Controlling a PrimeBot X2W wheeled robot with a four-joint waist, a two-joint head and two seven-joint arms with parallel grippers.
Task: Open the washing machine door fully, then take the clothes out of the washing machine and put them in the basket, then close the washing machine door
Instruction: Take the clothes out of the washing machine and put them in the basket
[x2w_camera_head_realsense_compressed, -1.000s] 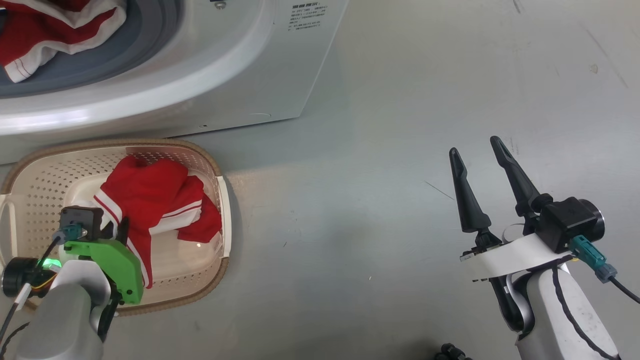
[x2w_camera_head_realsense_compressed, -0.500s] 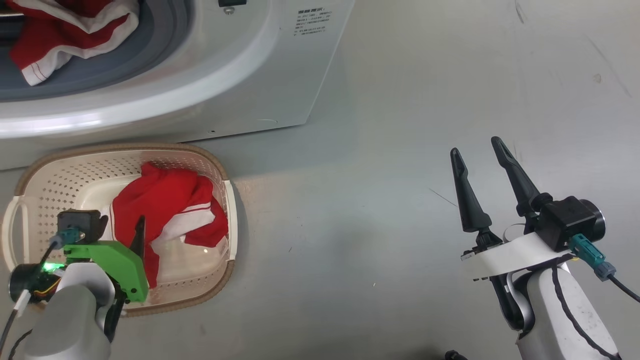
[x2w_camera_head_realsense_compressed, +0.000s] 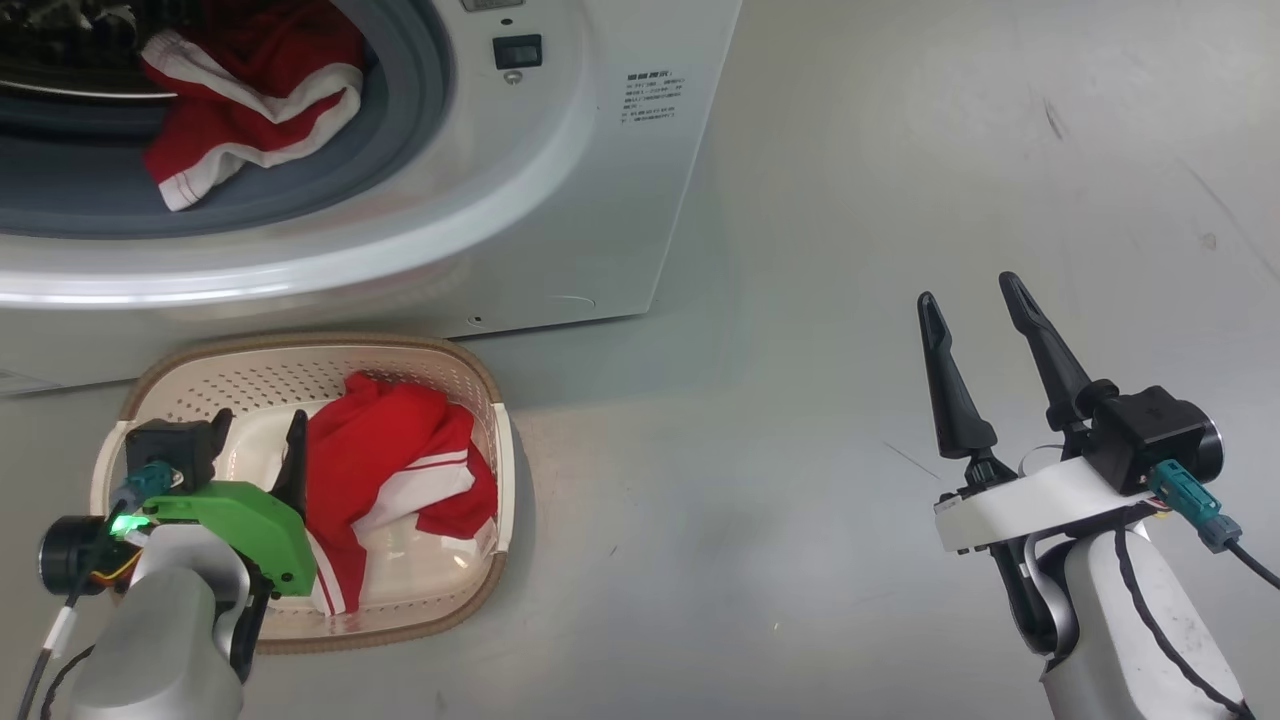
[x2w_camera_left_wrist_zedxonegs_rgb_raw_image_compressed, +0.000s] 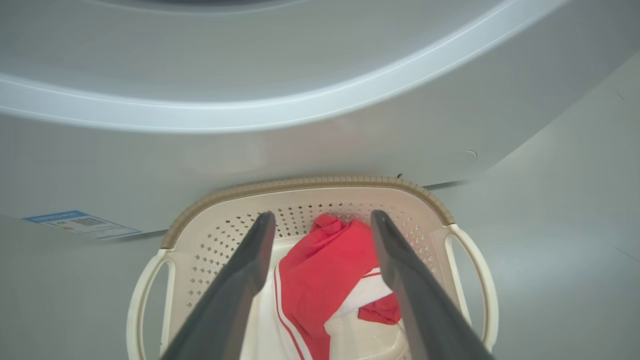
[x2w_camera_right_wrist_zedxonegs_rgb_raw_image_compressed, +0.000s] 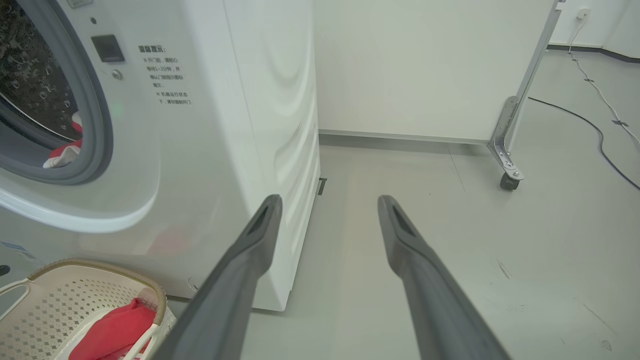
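Now that the left gripper (x2w_camera_left_wrist_zedxonegs_rgb_raw_image_compressed: 321, 219) has let go: its two dark fingers stand wide apart above the basket (x2w_camera_head_realsense_compressed: 300, 342), where a second ago they were pinched on red cloth low inside it.
Dropped garment (x2w_camera_head_realsense_compressed: 390, 450): red with white stripes, it lies loose in the basket, toward the right side in the head view, and as far as I can tell no finger touches it.
Head view: the camera has swung up toward the washing machine (x2w_camera_head_realsense_compressed: 560, 220), so more of the drum mouth shows. That is the camera moving, not the basket or the machine.
Remaining garment (x2w_camera_head_realsense_compressed: 240, 130): red with white trim, it hangs out of the drum over the grey rubber ring (x2w_camera_head_realsense_compressed: 425, 110), well above the basket.
Right gripper (x2w_camera_head_realsense_compressed: 968, 292): its fingers are spread wide and empty over the bare floor (x2w_camera_head_realsense_compressed: 780, 420), well apart from the machine, just as a second ago.
Drum mouth: it is uncovered, so the door-opening step reads as done.
Task standing: one piece of the clothes is delivered and at least one is left in the drum, so unloading looks partway through, and closing comes after that.
Next move, as a judgement: the freed left arm is best placed to rise clear of the basket rim and reach for the trim draped on the ring.
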